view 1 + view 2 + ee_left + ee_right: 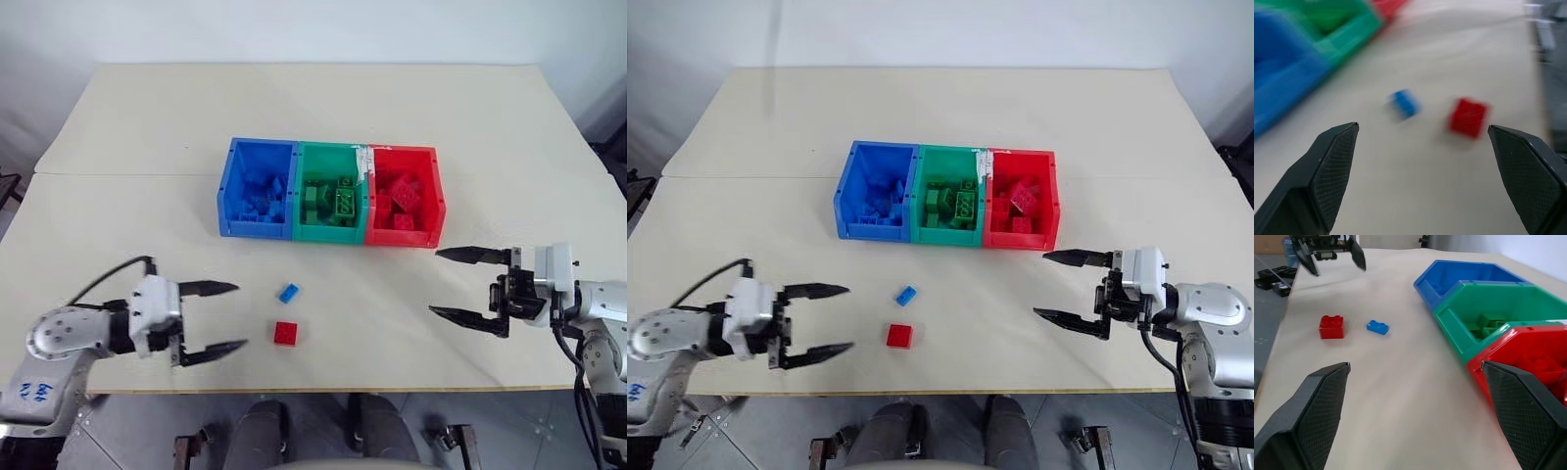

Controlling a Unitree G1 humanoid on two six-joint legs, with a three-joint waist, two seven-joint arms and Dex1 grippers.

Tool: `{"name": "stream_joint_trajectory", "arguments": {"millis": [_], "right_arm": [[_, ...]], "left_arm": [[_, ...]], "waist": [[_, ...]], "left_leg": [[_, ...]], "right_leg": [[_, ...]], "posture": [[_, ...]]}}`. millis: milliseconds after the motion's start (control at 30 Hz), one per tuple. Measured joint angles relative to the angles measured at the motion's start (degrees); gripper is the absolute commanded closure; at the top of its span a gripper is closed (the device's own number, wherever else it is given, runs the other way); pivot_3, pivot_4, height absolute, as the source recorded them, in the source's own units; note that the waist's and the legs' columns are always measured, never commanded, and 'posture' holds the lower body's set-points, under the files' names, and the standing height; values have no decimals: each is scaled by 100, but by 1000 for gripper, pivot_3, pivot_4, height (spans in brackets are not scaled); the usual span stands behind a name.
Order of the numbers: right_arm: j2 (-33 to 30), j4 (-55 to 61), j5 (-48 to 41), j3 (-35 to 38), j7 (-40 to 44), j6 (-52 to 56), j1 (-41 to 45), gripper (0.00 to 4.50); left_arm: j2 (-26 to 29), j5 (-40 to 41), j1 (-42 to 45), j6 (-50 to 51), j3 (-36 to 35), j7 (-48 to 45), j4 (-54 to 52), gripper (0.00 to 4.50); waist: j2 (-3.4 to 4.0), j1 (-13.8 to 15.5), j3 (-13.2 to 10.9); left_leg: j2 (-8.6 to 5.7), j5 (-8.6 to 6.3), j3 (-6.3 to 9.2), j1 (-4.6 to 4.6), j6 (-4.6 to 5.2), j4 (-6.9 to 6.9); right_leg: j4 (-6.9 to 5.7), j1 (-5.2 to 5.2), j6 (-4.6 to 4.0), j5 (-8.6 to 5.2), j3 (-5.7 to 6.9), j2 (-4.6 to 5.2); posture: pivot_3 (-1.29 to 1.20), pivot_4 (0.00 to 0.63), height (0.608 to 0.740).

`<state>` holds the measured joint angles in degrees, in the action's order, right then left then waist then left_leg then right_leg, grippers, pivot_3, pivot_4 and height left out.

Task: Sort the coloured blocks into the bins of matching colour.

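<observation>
Bins (331,231) mostly filled; blue block (288,293) and red block (286,333) remained on desk (118,225); both hands released: left hand (223,318), right hand (451,284).

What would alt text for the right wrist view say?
A red block and a blue block lie loose on a beige table, beside a row of blue, green and red bins holding bricks.
</observation>
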<state>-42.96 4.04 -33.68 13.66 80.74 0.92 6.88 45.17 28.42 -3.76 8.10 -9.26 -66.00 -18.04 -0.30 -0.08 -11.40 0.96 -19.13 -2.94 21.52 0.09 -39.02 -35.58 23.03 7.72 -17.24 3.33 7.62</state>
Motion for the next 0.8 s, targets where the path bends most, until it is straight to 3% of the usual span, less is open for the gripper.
{"name": "stream_joint_trajectory", "arguments": {"millis": [400, 633, 733, 800], "right_arm": [[-35, 901, -302, -510, 333, 399, -192, 15], [-35, 823, -288, -502, 351, 304, -293, 15], [-36, 704, -286, -377, 351, 234, -369, 0], [-36, 656, -286, -304, 373, 141, -434, 0]], "left_arm": [[-410, -1075, 1122, -107, 1853, -207, 558, 0], [-493, -1513, 1300, -123, 2046, 49, 807, 0], [-497, -1528, 1302, -120, 2047, 105, 807, 604], [-501, -1526, 1300, -109, 2046, 140, 807, 1240]], "waist": [[0, 7, 0], [-1, 10, 0], [-1, 11, 0], [-1, 11, 0]], "left_leg": [[-4, -1, 7, -26, 2, -1], [-3, -1, 10, -26, 3, -2], [-1, -1, 12, -27, 3, -2], [-2, -1, 12, -27, 3, -2]], "right_leg": [[8, -36, 0, 0, 6, -4], [9, -38, 0, 0, 8, -2], [9, -39, 0, 0, 10, -2], [9, -39, 1, 0, 10, -1]], "posture": [[0, 150, 740], [0, 150, 740], [0, 150, 740], [0, 150, 740]]}}
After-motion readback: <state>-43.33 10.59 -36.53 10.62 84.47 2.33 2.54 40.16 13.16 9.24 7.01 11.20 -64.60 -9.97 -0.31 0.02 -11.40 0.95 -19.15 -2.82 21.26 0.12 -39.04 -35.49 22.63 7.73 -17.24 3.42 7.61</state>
